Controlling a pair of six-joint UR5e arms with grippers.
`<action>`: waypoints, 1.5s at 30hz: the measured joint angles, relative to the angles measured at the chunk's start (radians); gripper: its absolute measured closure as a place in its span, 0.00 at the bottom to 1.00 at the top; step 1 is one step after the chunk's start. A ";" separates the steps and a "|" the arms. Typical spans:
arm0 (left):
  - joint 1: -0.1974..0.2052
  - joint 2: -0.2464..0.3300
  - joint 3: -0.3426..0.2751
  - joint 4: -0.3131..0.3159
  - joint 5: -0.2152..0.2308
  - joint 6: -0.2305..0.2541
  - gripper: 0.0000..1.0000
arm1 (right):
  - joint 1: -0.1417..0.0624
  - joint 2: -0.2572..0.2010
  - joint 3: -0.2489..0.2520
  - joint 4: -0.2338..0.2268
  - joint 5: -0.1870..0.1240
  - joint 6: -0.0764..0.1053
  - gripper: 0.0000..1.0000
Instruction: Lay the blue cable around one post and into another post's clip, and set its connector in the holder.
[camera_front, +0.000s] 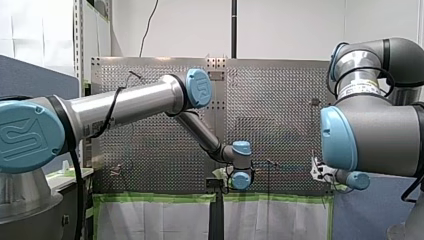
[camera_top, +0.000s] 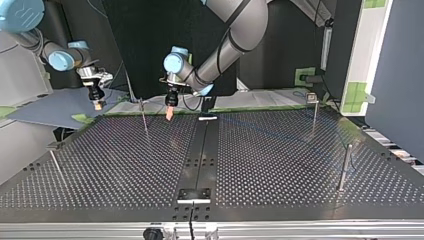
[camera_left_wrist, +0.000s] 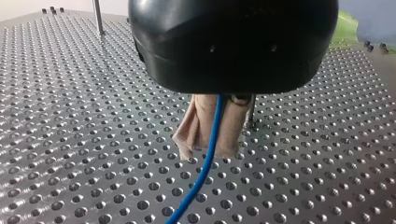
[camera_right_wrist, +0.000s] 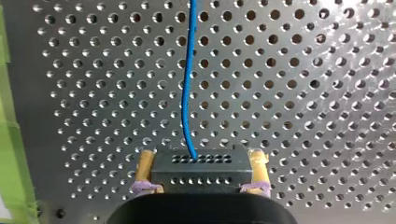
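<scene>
Below me now, the perforated table (camera_top: 300, 165) carries four thin upright posts (camera_top: 344, 167) spread across it, and what may be a small holder (camera_top: 195, 194) on its centre strip (camera_top: 200, 150).

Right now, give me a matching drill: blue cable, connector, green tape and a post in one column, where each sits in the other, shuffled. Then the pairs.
1 blue cable
2 black connector
3 green tape
4 metal post

A along the edge of the perforated table
B standing upright on that table
C gripped by my right pincer
D pinched in my left pincer, between its beige pads

Pairs: 1-D, 2-C, 3-A, 4-B
</scene>
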 joint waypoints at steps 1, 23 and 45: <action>0.000 0.000 0.000 0.000 0.001 0.000 0.99 | 0.000 0.000 -0.004 0.000 0.000 0.001 1.00; 0.019 0.000 -0.006 0.014 0.017 -0.006 0.99 | 0.000 0.044 -0.111 0.034 0.009 -0.024 1.00; 0.022 0.000 0.007 0.000 0.063 -0.034 0.99 | 0.004 0.051 -0.211 0.125 0.009 -0.039 1.00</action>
